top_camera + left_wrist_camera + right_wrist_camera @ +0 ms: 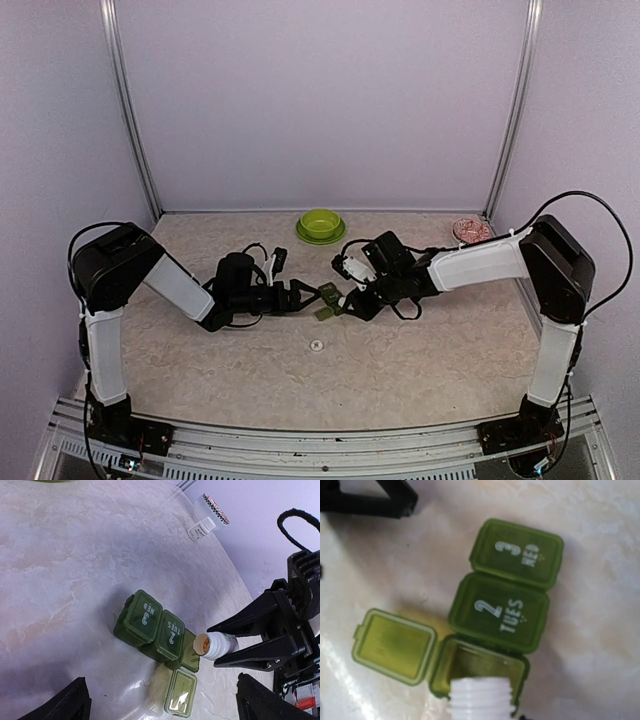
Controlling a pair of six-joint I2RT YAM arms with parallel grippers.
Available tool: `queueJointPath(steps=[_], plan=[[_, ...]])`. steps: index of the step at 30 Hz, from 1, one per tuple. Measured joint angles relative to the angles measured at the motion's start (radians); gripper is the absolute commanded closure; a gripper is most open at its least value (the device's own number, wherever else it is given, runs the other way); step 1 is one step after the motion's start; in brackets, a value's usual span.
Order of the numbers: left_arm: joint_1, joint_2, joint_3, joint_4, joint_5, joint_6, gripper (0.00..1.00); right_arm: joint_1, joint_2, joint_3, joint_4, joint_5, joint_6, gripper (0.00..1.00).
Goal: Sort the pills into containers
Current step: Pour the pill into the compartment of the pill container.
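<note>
The dark green pill box [155, 630] lies on the table between both arms, also visible from above [328, 298]. Lids "3 WED" [517, 552] and "2 TUES" [497, 612] are closed. The end compartment [470, 662] is open, its lid [395, 645] flipped flat. My right gripper [220, 646] is shut on a small white uncapped bottle [216, 645], tipped sideways with its threaded mouth [481, 700] over the open compartment. Orange-tan pills [202, 644] show inside the mouth. My left gripper [162, 707] stands wide open just short of the box, holding nothing.
A lime green bowl [320, 225] sits at the back centre. A jar with a pink patterned lid [472, 231] stands at the back right, a second small white bottle [200, 530] beside it. A small white round cap [316, 346] lies in front of the box.
</note>
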Motion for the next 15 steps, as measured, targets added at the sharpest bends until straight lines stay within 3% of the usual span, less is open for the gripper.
queueJointPath(steps=[15], plan=[[0.0, 0.0, 0.0, 0.0, 0.003, 0.0, 0.01, 0.0, 0.02, 0.067, -0.106, 0.002, 0.003, 0.9]])
